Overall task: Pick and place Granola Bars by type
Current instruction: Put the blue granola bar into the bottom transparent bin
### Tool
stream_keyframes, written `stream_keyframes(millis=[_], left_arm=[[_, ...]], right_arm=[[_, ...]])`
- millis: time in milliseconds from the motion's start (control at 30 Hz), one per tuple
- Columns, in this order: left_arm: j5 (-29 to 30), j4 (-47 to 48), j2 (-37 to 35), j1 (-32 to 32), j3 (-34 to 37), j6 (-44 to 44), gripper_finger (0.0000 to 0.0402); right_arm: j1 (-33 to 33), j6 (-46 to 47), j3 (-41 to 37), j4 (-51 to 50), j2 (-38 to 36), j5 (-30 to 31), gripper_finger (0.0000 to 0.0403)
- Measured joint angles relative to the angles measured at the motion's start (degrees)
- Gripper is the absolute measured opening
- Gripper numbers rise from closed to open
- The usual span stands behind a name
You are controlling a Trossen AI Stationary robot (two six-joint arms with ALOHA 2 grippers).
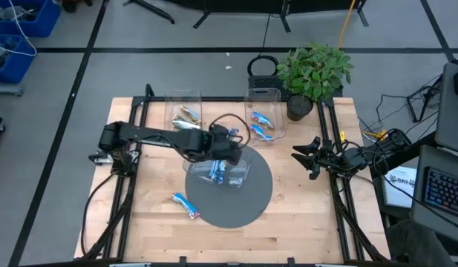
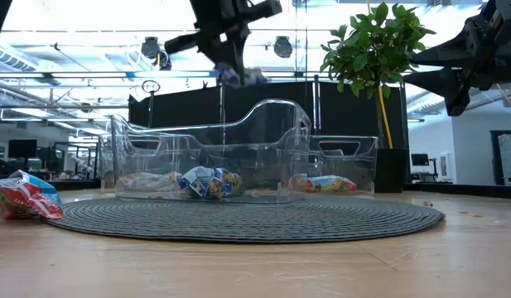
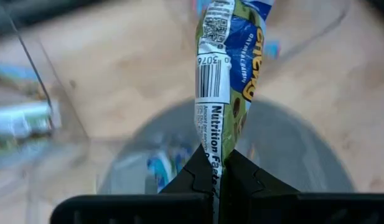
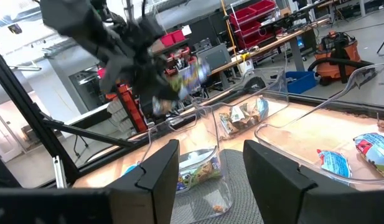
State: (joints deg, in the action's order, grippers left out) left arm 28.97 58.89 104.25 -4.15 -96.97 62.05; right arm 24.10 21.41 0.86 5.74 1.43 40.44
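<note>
My left gripper (image 1: 231, 147) hangs above the clear bin (image 1: 246, 176) on the grey round mat (image 1: 258, 196), shut on a blue-and-green granola bar (image 3: 228, 62) with a white barcode strip. In the low view the bar (image 2: 237, 77) is well above the bin's rim. Several bars (image 2: 209, 182) lie in that bin. One blue-and-red bar (image 1: 185, 205) lies flat on the table at the mat's left edge. The far left bin (image 1: 185, 99) holds tan and silvery bars (image 1: 187, 117), and the far right bin (image 1: 264, 95) holds blue ones (image 1: 261, 124). My right gripper (image 1: 309, 157) waits open by the table's right edge. My left gripper pinches the bar's wrapper end (image 3: 211, 138) between its two fingers (image 3: 198, 171). The fingers hold only the end of the bar, which stretches straight out past the fingertips. The bar is lifted clear, above the bin on the mat.
A potted plant (image 1: 314, 70) stands at the far right corner, just right of the right bin. Bare wood (image 1: 303, 222) lies near and right of the mat. Black frame rails (image 1: 340, 200) run along the table's left and right sides.
</note>
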Motion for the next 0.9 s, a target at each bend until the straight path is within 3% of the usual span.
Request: stream_keyframes(millis=[267,500,900], left_arm=[[-3.65,1.26,4.99,-2.03,0.29,5.99,0.0014],[-5.63,1.01,4.75,-2.49,7.29,11.2,0.0014],[-9.55,-3.7,4.2,-2.59,15.96,11.81,0.0014]], right_arm=[[-0.01,-0.01,-0.01,0.01,0.0,-0.01,0.0171],[-0.02,-0.02,0.0,0.02,0.0,0.0,0.0171],[0.0,-0.02,0.0,0.0,0.0,-0.02,0.0171]])
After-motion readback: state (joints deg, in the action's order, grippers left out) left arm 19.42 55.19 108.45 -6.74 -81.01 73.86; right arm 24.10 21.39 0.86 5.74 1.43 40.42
